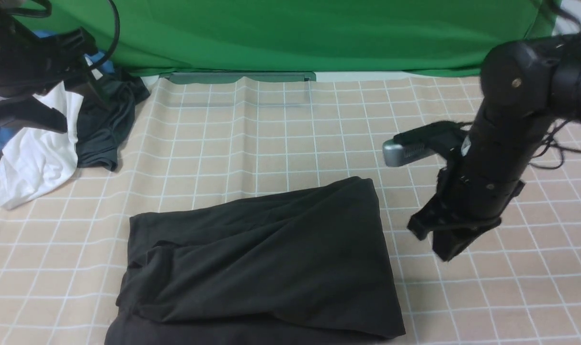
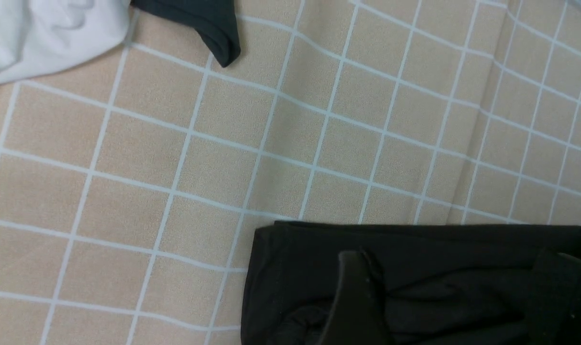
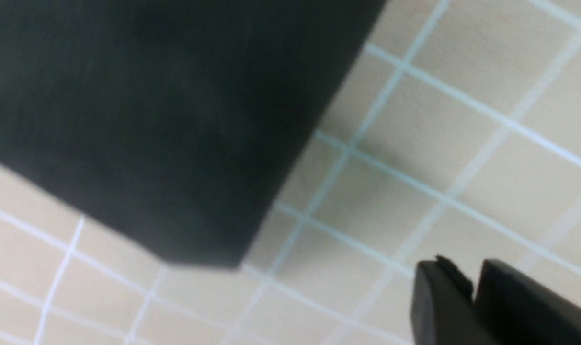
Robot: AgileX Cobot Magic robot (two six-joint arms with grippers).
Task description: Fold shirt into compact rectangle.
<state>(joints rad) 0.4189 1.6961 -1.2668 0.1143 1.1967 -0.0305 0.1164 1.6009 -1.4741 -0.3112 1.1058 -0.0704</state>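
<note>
- Folded black shirt [image 1: 261,263] is laid flat on the checked worktop [image 1: 271,143].
- Left hand [image 2: 453,297] is spread wide, nothing gripped.
- Right hand [image 3: 472,292] is nearly closed, empty, beside the shirt.

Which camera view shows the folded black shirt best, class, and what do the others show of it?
The front view: the black shirt lies nearly whole there, folded on the checked cloth. The left wrist view catches only one corner with creases. The right wrist view gives a blurred corner, no folds visible.
</note>
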